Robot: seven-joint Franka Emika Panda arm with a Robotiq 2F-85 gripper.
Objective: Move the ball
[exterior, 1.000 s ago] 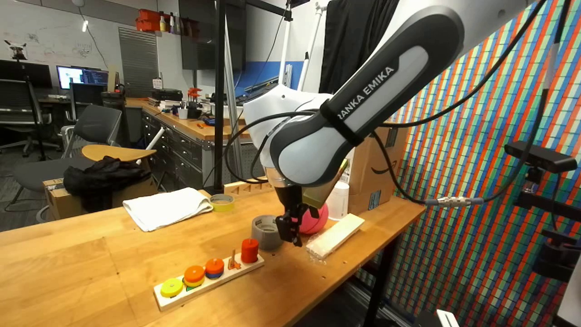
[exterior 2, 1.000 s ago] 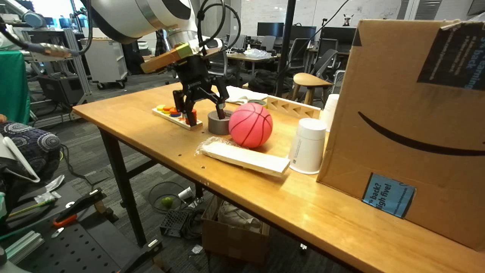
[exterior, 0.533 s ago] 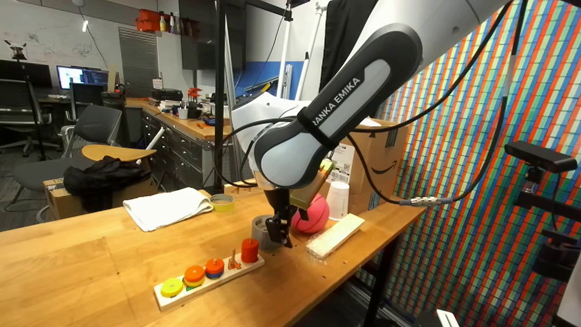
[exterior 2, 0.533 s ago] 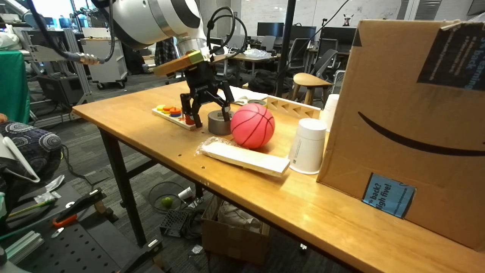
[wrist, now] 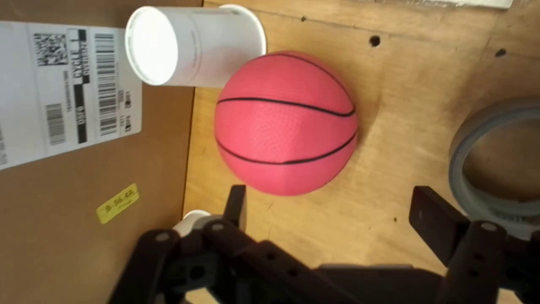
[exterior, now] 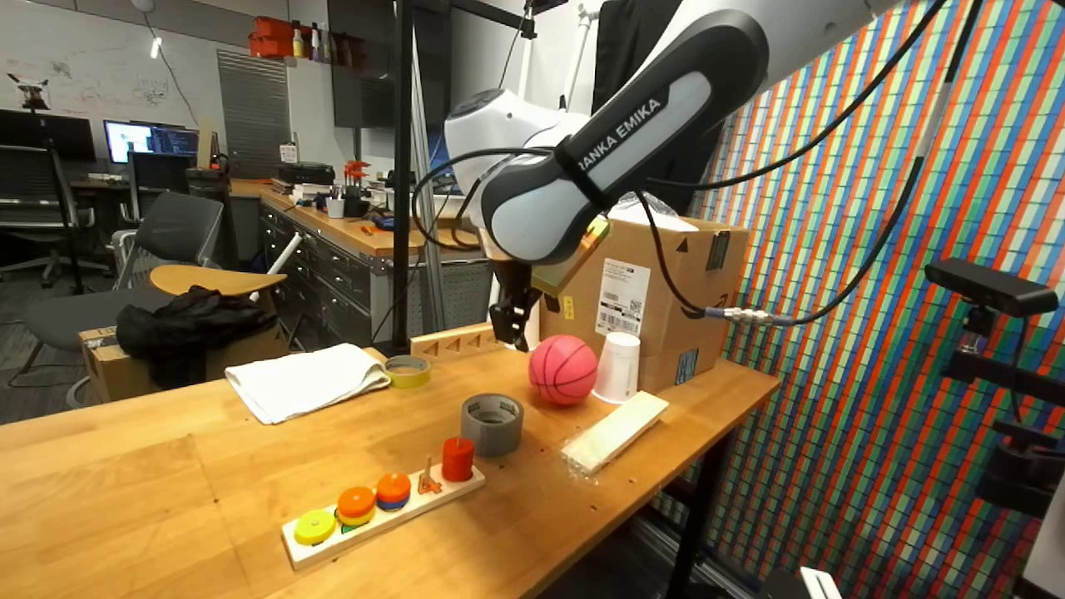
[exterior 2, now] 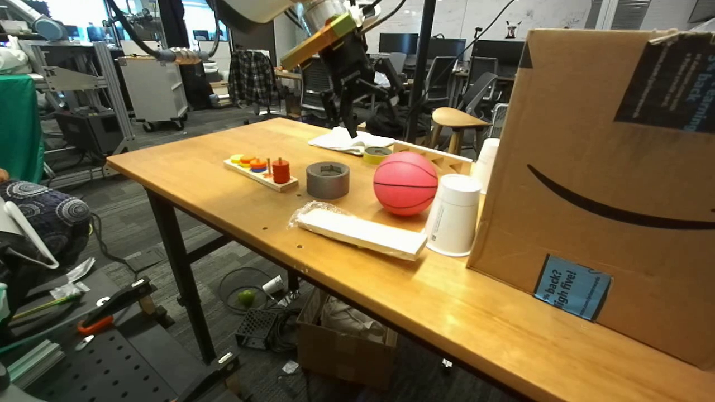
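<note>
The pinkish-red ball (exterior: 563,370) with dark lines rests on the wooden table, beside an upturned white cup; it shows in full in an exterior view (exterior 2: 405,183) and in the wrist view (wrist: 287,122). I cannot tell whether ball and cup touch. My gripper (wrist: 331,207) is open and empty. In both exterior views the gripper (exterior: 512,329) (exterior 2: 379,118) hangs above the table, higher than the ball and a little to one side of it. In the wrist view the ball lies ahead of the fingertips, nearer the left one.
A large cardboard box (exterior 2: 592,184) stands behind the white cup (exterior 2: 455,215). A grey tape roll (exterior: 492,424), a wrapped wooden block (exterior: 616,433), a peg board with coloured rings (exterior: 387,516), a yellow tape roll (exterior: 407,372), a white cloth (exterior: 308,383) and a notched wooden rack (exterior: 453,341) lie around.
My gripper has risen from low beside the grey tape roll and moved back over the table. The ball has shifted away from the tape roll, closer to the white cup and box.
</note>
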